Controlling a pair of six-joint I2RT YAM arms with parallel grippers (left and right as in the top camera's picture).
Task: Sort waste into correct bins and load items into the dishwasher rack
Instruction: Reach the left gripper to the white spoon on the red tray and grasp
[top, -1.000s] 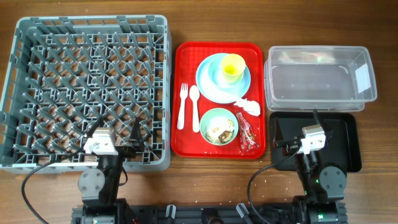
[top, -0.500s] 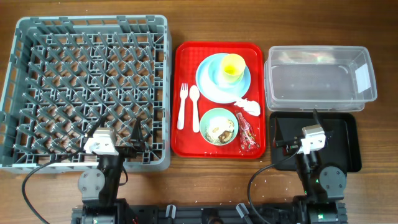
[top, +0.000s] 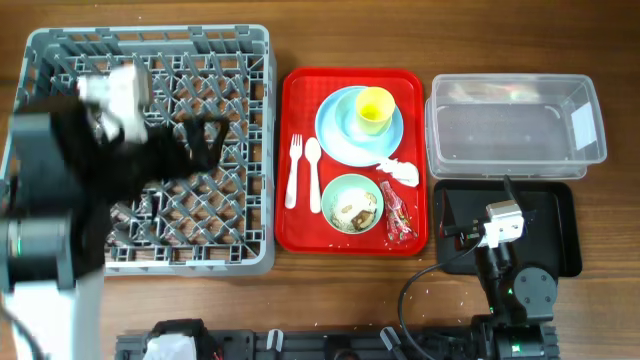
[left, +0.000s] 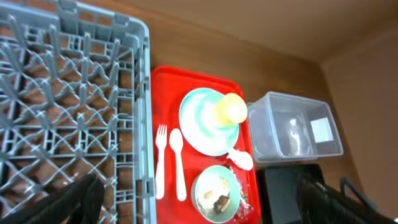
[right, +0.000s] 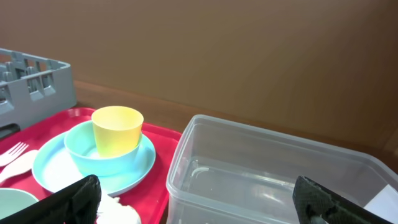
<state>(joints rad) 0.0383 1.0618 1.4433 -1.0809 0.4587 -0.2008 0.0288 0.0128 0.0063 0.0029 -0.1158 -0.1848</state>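
The grey dishwasher rack (top: 150, 45) fills the left. On the red serving tray (top: 300, 232) lie the pale blue plate (top: 335, 135), a mint bowl (right: 84, 155) holding the yellow cup (top: 375, 108), a white fork (top: 294, 170) and spoon (top: 313, 175), a second bowl (top: 352, 203) with food scraps (left: 217, 200), the white napkin (top: 398, 171) and the red wrapper (top: 397, 215). The clear tub (top: 515, 125) and black tray (top: 555, 225) stand on the right. My left gripper (top: 203, 140) is open and empty, raised over the rack. My right gripper (top: 470, 232) is open and empty, low over the black tray.
The left arm is blurred above the rack's left half. The tub's white label (top: 580, 118) is at its right end. Bare wooden table runs along the front edge and between rack, red tray and bins.
My left arm has lifted from its low spot at the rack's front edge and now hangs high over the rack. The right arm has not moved.
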